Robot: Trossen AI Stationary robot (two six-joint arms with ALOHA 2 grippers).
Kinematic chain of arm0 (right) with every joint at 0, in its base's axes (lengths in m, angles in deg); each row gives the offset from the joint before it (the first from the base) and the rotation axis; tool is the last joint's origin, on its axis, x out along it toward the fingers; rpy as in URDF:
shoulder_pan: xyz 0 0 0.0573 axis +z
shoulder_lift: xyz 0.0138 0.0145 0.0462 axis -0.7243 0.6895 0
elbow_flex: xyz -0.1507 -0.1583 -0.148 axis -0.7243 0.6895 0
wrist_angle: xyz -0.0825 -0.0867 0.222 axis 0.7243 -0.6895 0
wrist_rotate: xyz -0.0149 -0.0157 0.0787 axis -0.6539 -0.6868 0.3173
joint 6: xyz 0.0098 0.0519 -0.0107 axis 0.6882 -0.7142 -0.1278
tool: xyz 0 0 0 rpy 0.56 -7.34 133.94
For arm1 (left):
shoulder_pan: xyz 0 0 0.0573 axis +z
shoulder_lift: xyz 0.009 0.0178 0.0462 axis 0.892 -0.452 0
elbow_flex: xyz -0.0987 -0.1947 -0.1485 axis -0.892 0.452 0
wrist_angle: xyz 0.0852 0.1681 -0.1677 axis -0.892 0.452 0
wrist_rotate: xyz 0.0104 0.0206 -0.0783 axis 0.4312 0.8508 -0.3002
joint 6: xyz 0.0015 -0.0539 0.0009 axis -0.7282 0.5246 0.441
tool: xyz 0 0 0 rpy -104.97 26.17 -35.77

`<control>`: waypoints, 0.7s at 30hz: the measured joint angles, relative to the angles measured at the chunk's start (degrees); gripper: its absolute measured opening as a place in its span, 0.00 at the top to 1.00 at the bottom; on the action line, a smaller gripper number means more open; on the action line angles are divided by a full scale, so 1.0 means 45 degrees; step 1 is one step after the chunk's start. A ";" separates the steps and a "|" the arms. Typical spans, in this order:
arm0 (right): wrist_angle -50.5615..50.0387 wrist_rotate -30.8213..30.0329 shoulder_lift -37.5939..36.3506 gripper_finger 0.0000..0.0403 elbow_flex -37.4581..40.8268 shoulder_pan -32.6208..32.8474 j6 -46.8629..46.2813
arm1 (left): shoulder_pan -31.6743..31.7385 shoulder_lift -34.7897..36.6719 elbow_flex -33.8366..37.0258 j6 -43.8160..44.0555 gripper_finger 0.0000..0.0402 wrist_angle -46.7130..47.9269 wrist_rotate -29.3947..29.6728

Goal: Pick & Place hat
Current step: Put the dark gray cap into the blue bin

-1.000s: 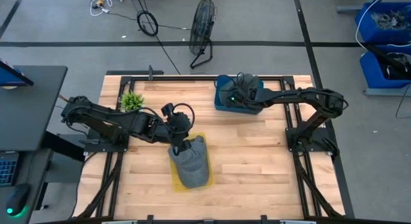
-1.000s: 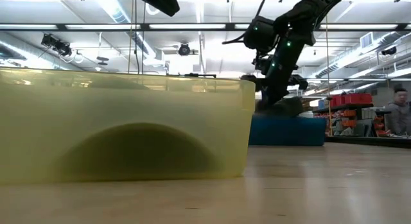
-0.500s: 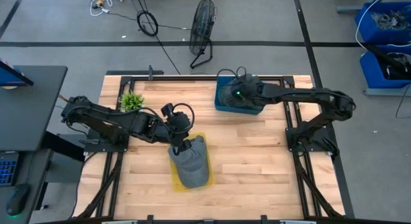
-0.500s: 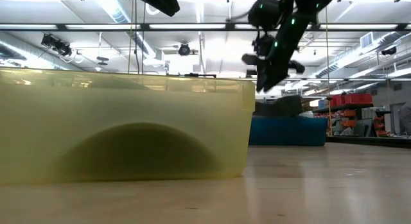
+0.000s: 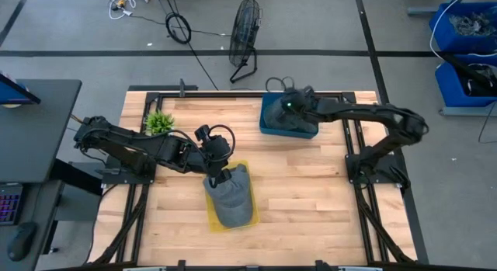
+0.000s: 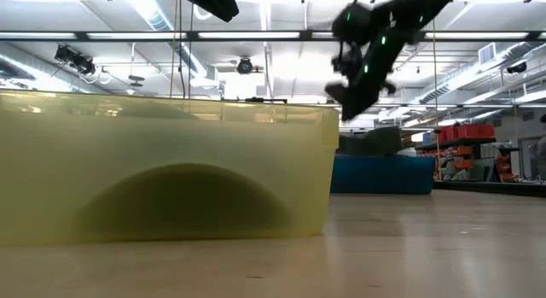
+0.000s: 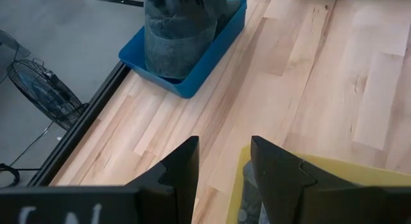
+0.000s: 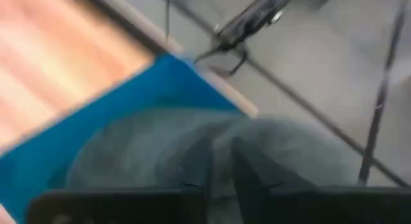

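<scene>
High view: blue bin (image 5: 269, 125) and yellow bin (image 5: 250, 217) each hold 1 grey hat (image 5: 231, 196); left tool (image 5: 215, 180) slightly parted, empty.

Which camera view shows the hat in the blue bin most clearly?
The left wrist view: the grey hat shows sharp inside the blue bin, though cut off at the top edge. In the high view the right gripper covers most of it. The right wrist view is close but blurred. The low view shows only its top above the bin.
</scene>
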 joint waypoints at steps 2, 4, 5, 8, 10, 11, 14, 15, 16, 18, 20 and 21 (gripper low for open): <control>0.0478 0.0413 0.0694 0.92 0.0465 -0.0161 -0.0056 | 0.0000 0.0000 0.0000 0.0002 0.64 0.0000 0.0001; 0.0565 0.0471 0.1416 0.98 0.0784 -0.0266 -0.0373 | 0.0000 0.0000 0.0000 0.0002 0.64 0.0004 0.0004; 0.0640 0.0459 0.1740 0.98 0.0931 -0.0318 -0.0584 | 0.0000 0.0000 0.0000 0.0002 0.64 0.0005 0.0003; 0.0859 0.0135 0.2633 0.98 0.1251 -0.0354 -0.1365 | 0.0000 0.0000 0.0000 0.0003 0.64 0.0021 0.0000; 0.0923 -0.0045 0.3134 0.99 0.1318 -0.0325 -0.1580 | 0.0000 0.0000 0.0000 0.0007 0.64 0.0058 0.0000; 0.0974 -0.0062 0.3316 0.99 0.1318 -0.0291 -0.1738 | 0.0000 0.0000 0.0000 0.0007 0.64 0.0053 0.0001; 0.1009 0.0031 0.3519 0.99 0.1309 -0.0182 -0.2095 | 0.0005 0.0000 0.0000 0.0007 0.64 0.0050 0.0005; 0.1023 0.0080 0.3519 0.99 0.1309 -0.0139 -0.2150 | 0.0005 0.0000 0.0000 0.0007 0.64 0.0053 0.0005; 0.1037 0.0076 0.3511 0.99 0.1309 -0.0090 -0.2177 | 0.0005 0.0000 0.0000 0.0012 0.64 0.0049 0.0005; 0.0984 0.0103 0.3321 1.00 0.1297 -0.0030 -0.1942 | 0.0005 0.0000 0.0000 0.0049 0.64 0.0053 0.0005; 0.0364 0.0114 0.2854 0.99 0.1009 0.0093 -0.1652 | 0.0005 0.0000 0.0000 0.0090 0.64 0.0053 0.0005; -0.0048 0.0079 0.2567 0.99 0.0814 0.0192 -0.1681 | 0.0005 0.0000 0.0000 0.0095 0.64 0.0053 0.0005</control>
